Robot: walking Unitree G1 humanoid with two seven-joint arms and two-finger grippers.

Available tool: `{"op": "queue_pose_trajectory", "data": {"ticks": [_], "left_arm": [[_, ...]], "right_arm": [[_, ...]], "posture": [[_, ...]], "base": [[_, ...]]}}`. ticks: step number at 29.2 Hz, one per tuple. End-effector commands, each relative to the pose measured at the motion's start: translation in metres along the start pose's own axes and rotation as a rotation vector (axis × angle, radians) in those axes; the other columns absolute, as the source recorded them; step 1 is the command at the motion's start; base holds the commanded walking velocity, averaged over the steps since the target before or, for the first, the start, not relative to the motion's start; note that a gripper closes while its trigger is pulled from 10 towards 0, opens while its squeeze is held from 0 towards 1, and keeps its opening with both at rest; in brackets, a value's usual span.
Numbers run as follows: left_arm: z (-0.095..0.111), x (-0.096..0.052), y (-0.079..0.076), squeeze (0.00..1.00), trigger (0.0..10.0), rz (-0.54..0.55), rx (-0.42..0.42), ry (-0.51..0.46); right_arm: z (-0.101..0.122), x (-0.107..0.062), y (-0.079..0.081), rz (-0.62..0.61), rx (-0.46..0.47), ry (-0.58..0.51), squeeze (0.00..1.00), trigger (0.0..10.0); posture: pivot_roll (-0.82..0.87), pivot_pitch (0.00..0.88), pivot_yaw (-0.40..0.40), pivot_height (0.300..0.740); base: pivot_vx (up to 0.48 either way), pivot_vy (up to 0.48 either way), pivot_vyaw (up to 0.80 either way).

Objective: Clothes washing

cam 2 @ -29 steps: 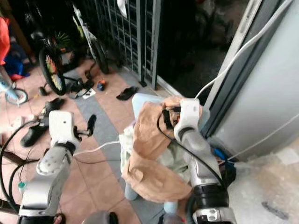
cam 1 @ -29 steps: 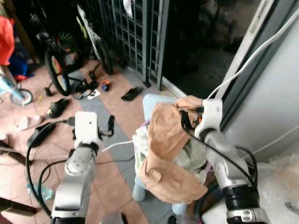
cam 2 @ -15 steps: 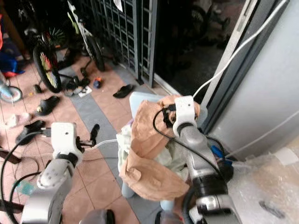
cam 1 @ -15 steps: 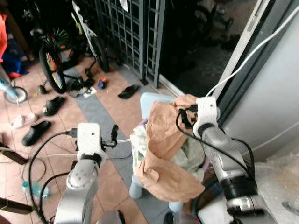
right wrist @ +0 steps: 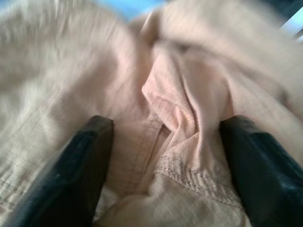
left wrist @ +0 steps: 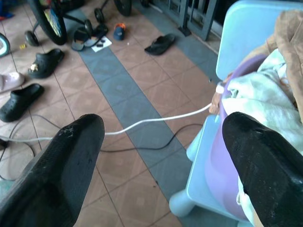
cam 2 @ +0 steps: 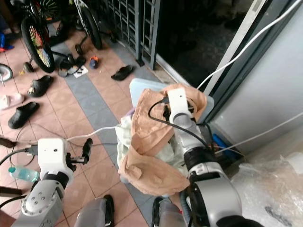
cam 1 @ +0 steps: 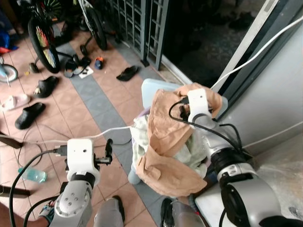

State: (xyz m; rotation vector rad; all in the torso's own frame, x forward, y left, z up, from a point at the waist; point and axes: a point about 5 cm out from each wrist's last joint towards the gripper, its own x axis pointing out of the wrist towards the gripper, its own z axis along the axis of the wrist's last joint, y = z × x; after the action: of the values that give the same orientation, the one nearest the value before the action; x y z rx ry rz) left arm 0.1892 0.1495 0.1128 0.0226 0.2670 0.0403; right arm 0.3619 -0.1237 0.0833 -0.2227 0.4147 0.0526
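A tan garment (cam 1: 165, 137) hangs over a heap of pale green and white clothes (cam 1: 141, 142) in a purple basket (left wrist: 215, 161) on a light blue plastic chair (left wrist: 246, 28). My right gripper (right wrist: 165, 142) is buried in the top of the tan garment (right wrist: 180, 94). Its fingers (right wrist: 83, 161) stand wide apart with the cloth bunched between them. My left gripper (left wrist: 161, 156) is open and holds nothing. It hovers over the tiled floor left of the chair, and one black finger (cam 1: 109, 147) shows in the left eye view.
A white hose (left wrist: 142, 124) and dark cables run across the tiles. Sandals (cam 1: 128, 72), bicycles (cam 1: 40, 40) and a water bottle (cam 1: 33, 175) lie to the left. A metal grille gate (cam 1: 142, 23) stands ahead. A grey wall (cam 1: 279, 85) rises on the right.
The camera has tilted down and shifted. My left arm has dropped lower and closer to me. My right gripper has come down into the tan garment above the chair.
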Motion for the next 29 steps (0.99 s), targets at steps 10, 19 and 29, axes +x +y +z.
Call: {"op": "queue_pose_trajectory", "data": {"ticks": [10,19,29], "left_arm": [[0.004,0.001,-0.001,0.00,10.0,0.009,-0.001,0.025],[0.008,0.009,-0.003,0.00,10.0,0.029,-0.020,0.004],[0.012,0.022,-0.006,0.00,10.0,0.036,-0.031,-0.021]], "right_arm": [[-0.027,0.000,0.007,0.040,0.022,0.098,0.00,0.0],[-0.029,0.000,0.011,0.079,0.021,0.100,0.00,0.0],[-0.036,0.000,0.009,0.095,0.013,0.128,0.00,0.0]], "posture": [[0.14,0.273,-0.052,0.740],[0.12,0.251,-0.076,0.740],[0.10,0.216,-0.096,0.740]], "base": [[0.000,0.000,0.00],[0.000,0.000,0.00],[0.000,0.000,0.00]]}}
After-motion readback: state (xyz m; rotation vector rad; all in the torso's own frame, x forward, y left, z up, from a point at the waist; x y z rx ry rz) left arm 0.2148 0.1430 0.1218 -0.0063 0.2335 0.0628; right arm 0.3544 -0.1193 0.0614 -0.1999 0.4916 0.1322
